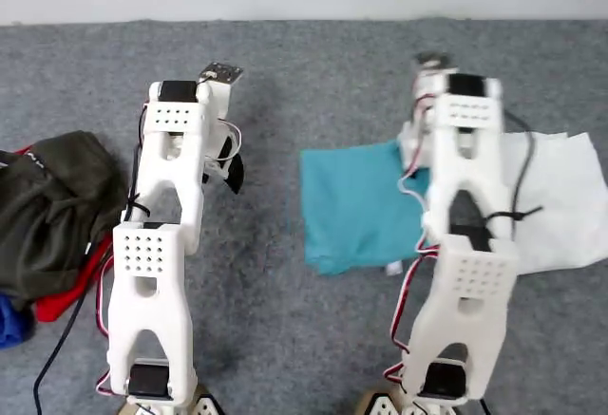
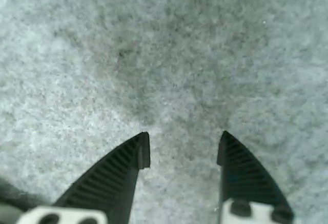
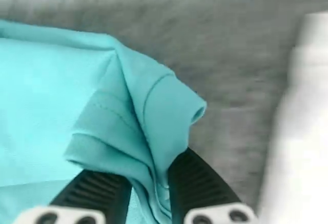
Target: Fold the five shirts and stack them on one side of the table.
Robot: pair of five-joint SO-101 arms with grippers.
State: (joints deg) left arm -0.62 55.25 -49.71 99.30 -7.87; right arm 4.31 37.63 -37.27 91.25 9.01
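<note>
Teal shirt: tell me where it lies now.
In the high view the teal shirt lies right of centre, beside the white shirt, a fold pinched in the right end effector.

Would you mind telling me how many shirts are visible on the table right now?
5: teal shirt at centre, white shirt beside it, olive shirt, red shirt and blue shirt piled at the left; more may hide beneath.

The tabletop (image 1: 285, 320) was overlooked from above by the fixed high camera, both arm bases (image 1: 152, 386) lying at the near edge. Grey tabletop was seen very closely past the left end effector (image 2: 184, 137). The teal shirt (image 3: 46, 90) was shared by the right wrist and high views.
</note>
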